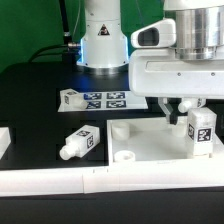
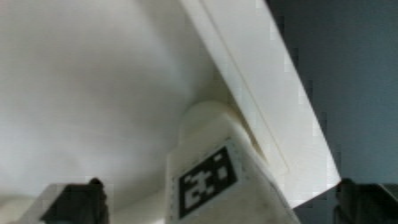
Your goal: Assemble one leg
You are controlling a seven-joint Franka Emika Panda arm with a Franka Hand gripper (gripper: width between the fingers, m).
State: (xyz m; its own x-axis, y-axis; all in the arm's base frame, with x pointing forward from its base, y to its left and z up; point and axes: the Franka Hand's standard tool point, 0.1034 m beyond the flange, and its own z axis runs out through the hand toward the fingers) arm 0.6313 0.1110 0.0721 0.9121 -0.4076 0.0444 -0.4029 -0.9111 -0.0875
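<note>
Exterior view faces the table front-on; wrist view looks close at the shared leg (image 1: 200,131) (image 2: 228,170).

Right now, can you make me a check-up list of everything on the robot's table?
Surface: black table, with the marker board lying flat on it.
Job's things: one leg stands upright on the white panel, under the gripper; a second leg lies on its side on the table; a third leg sits beside the marker board.
Clutter: a white part at the exterior view's left edge, cut off.
Grippers: gripper is above the upright leg, jaws open, with a gap on each side in the wrist view.
Cables: what looks like a thin dark cable behind the arm's base.
Surroundings: green backdrop.
</note>
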